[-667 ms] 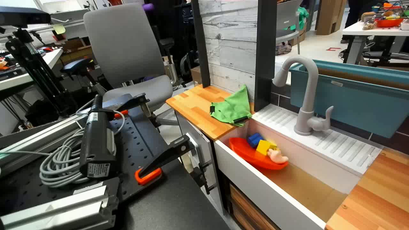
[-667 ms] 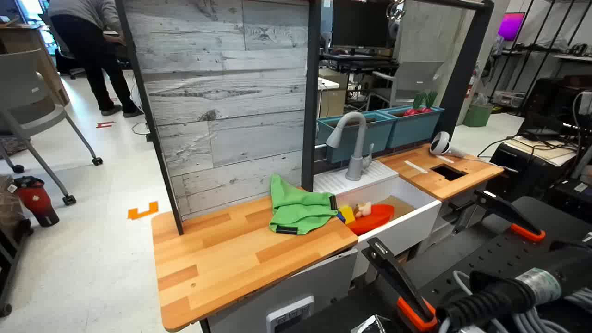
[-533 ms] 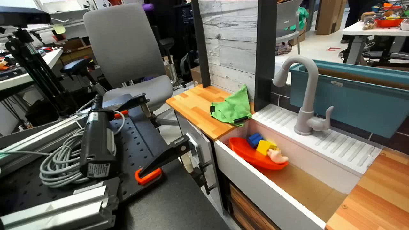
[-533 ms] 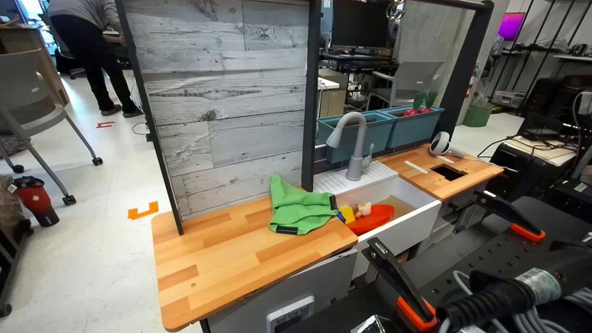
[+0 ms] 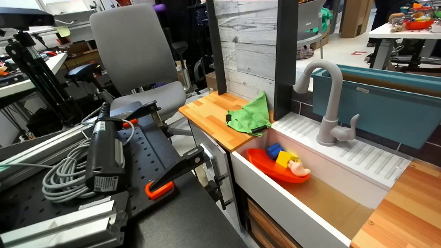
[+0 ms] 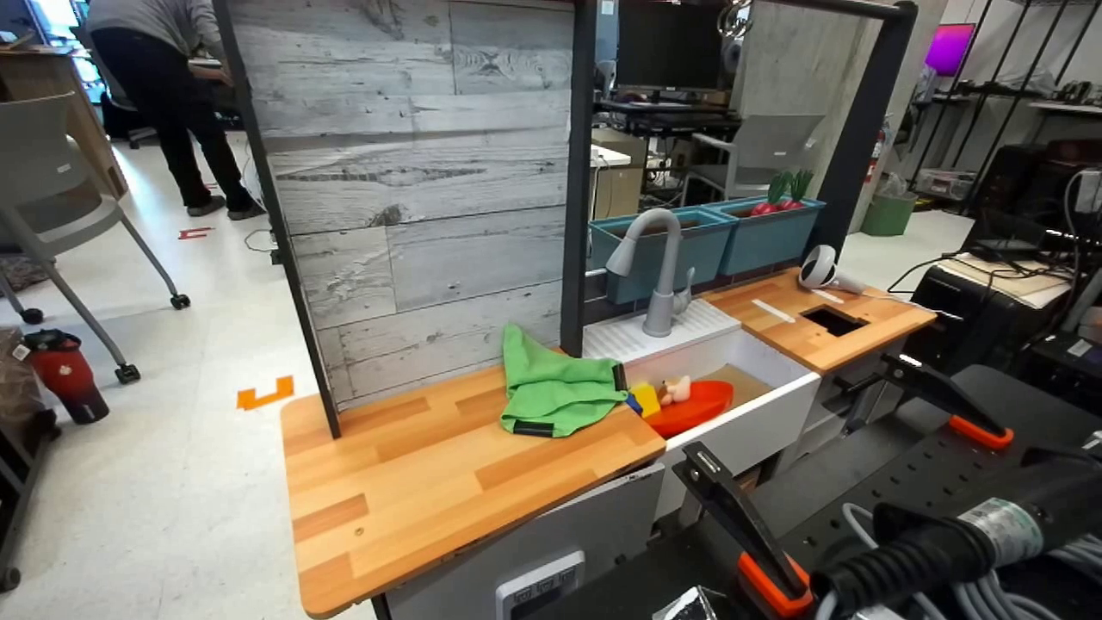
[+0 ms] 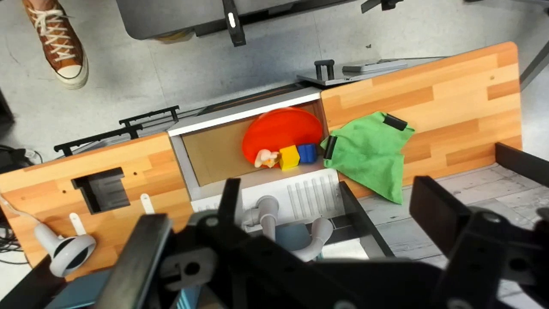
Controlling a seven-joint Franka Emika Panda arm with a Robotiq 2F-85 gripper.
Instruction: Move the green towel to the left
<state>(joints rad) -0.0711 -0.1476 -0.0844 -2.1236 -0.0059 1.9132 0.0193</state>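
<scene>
The green towel (image 5: 249, 117) lies rumpled on the wooden countertop (image 5: 213, 119) beside the sink, with black patches on its edges. One corner rises against the whitewashed board panel. It also shows in an exterior view (image 6: 560, 392) and in the wrist view (image 7: 373, 150). My gripper (image 7: 327, 182) shows only in the wrist view, with its black fingers spread wide apart and nothing between them. It is open, high above the counter and apart from the towel. The arm and gripper are out of view in both exterior views.
A sink basin (image 5: 341, 203) beside the towel holds a red dish (image 5: 272, 168), a yellow block (image 5: 286, 158), a blue block (image 5: 274, 151) and a pinkish toy. A grey faucet (image 6: 663, 275) and dark upright posts (image 6: 578, 181) rise behind. Teal planters (image 6: 770, 237) stand behind the sink.
</scene>
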